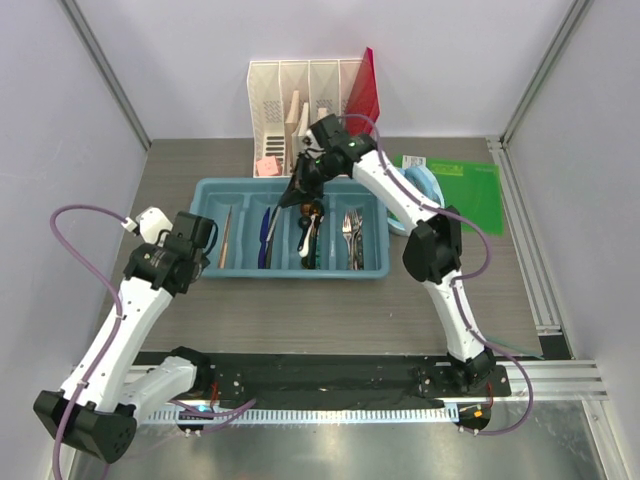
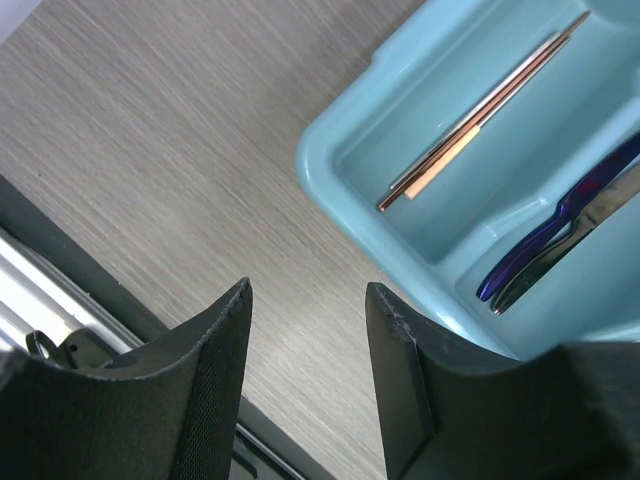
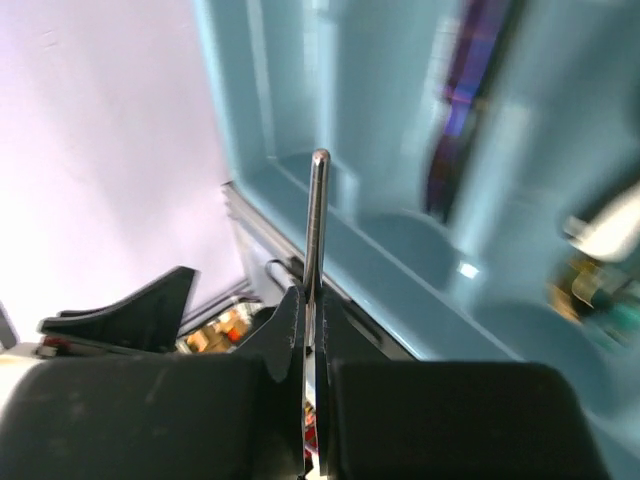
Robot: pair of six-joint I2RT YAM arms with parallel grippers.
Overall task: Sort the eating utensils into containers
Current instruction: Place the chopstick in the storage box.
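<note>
The light blue tray (image 1: 205,190) lies mid-table with four long compartments. From left to right they hold brown chopsticks (image 1: 225,238), blue-handled knives (image 1: 268,235), spoons (image 1: 310,240) and silver forks (image 1: 350,235). My right gripper (image 1: 302,180) hovers over the tray's far edge, shut on a thin metal utensil (image 3: 317,220) seen edge-on and standing out of my right gripper (image 3: 314,300); I cannot tell its kind. My left gripper (image 1: 205,240) sits beside the tray's left end. In the left wrist view the left gripper (image 2: 308,300) is open and empty over bare wood, near the chopsticks (image 2: 480,115) and a blue knife (image 2: 560,225).
A white slotted file organizer (image 1: 305,100) with a red folder (image 1: 365,90) stands behind the tray. A green sheet (image 1: 460,185) and light blue headphones (image 1: 420,195) lie to the right. A pink block (image 1: 268,166) sits at the organizer's foot. Metal rails border the table.
</note>
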